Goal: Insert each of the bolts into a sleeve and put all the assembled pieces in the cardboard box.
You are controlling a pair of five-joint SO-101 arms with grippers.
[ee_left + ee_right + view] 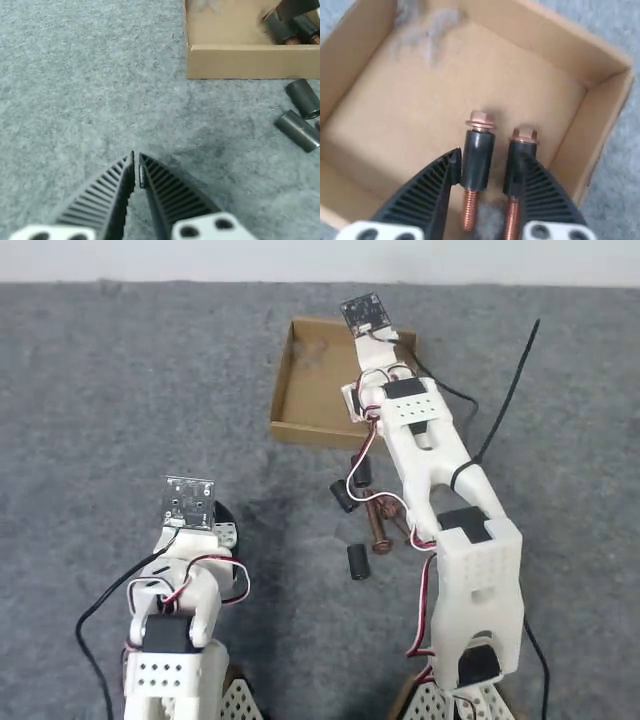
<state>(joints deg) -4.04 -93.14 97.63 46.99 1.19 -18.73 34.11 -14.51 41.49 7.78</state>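
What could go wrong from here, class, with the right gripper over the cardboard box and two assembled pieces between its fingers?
1. The right gripper stands open astride both assembled pieces in the cardboard box. Closing or lifting askew might drag one along.
2. Loose sleeves and bolts lie close beside the right arm. Pulling back could knock them away.

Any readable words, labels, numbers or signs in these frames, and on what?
None can be read.
The cardboard box is plain; the bolts and sleeves carry no legible marks.
Print on the circuit boards atop the arms, if any, is too small to read.
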